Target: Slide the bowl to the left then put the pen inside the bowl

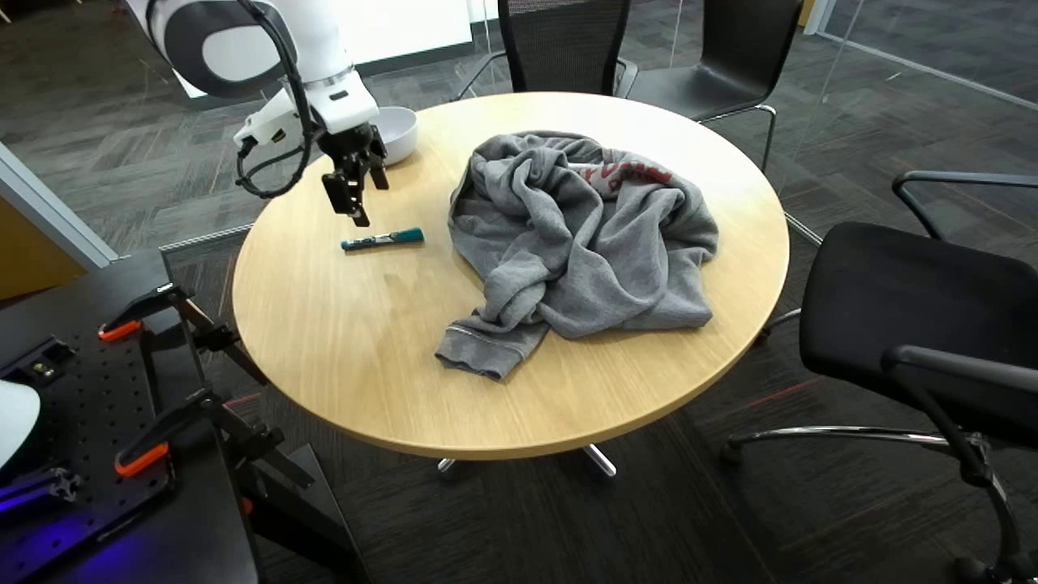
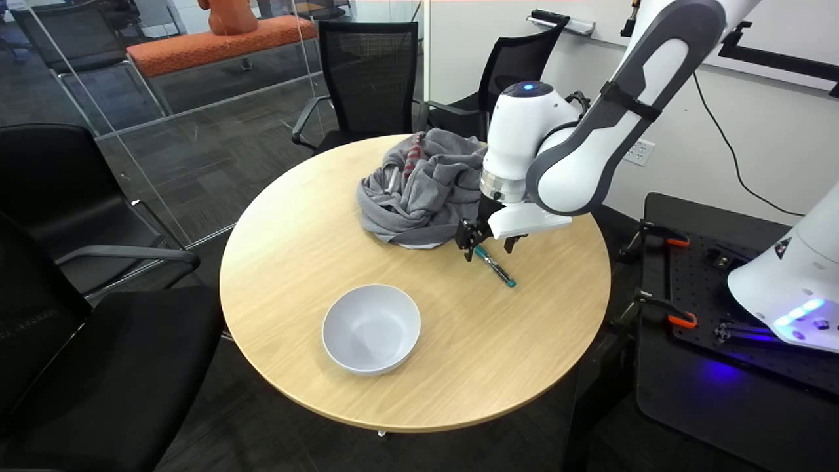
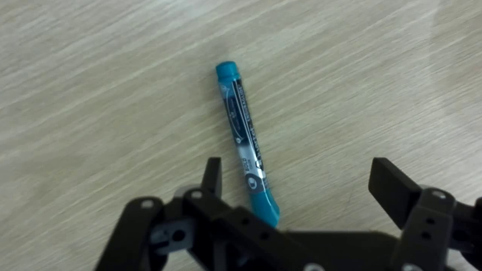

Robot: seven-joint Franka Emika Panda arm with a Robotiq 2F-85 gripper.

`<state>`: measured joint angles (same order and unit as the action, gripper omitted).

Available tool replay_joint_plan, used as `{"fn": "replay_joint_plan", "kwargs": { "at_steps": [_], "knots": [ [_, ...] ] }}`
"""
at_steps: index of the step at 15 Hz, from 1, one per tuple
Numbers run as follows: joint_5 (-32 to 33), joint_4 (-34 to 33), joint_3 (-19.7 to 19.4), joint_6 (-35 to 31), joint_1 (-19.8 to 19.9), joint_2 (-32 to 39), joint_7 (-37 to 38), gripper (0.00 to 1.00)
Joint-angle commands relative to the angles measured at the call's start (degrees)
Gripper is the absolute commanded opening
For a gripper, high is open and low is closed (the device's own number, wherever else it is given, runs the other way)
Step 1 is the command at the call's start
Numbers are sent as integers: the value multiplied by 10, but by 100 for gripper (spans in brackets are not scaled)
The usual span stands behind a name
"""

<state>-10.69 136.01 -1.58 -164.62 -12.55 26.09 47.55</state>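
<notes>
The gripper (image 3: 296, 165) hangs over the table (image 1: 340, 341), its fingers (image 3: 393, 192) spread wide apart and holding nothing. In the wrist view the pen (image 3: 245, 146) lies flat on the wood, its green cap end in the gap between the fingers, nearer the finger at the left of that view. How high the fingertips are above the wood I cannot tell. In both exterior views the pen lies between the cloth (image 1: 584, 243) and the table edge that faces the stand (image 2: 695, 413), cap end towards the cloth (a grey heap with red lettering), near it but apart.

In an exterior view the bowl (image 2: 371, 334) stands upright by the near edge of the table, with the pen outside it and apart from it; in an exterior view the bowl (image 1: 397, 134) sits by the far left edge, partly hidden behind the gripper. A sleeve (image 1: 491, 349) of the cloth reaches towards the near edge in an exterior view.

The arm (image 2: 583, 164) comes in over the edge on the stand's side. Its base (image 2: 793, 282) sits on the stand, where two clamps (image 1: 143, 460) with orange tips line the edge towards the table. Chairs (image 1: 916, 316) stand beyond the table's right and far edges in an exterior view.
</notes>
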Motion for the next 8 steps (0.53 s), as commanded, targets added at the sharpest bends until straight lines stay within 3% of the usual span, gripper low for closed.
{"fn": "replay_joint_plan", "kwargs": {
  "at_steps": [1,8],
  "knots": [
    [3,10,-7,-33,-4,8,-16,100],
    [15,5,-18,-41,-8,31,-68,100]
  ]
}}
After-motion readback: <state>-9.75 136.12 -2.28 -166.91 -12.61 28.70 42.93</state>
